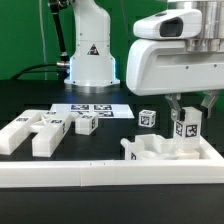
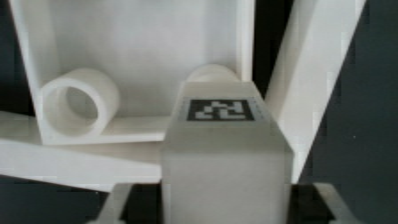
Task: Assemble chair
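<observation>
on the black table (image 1: 115,128) before a green wall, we see loose chair parts (image 1: 30,132) at the exterior view's left, then the marker board (image 1: 92,109), a small cube (image 1: 148,118), and the gripper (image 1: 188,116), its fingers around a tagged bar (image 1: 187,130); they already press it. we judge the squeeze should be centred, the bar upright. nothing is readable: only square tags and a warning triangle (image 1: 89,50).
</observation>
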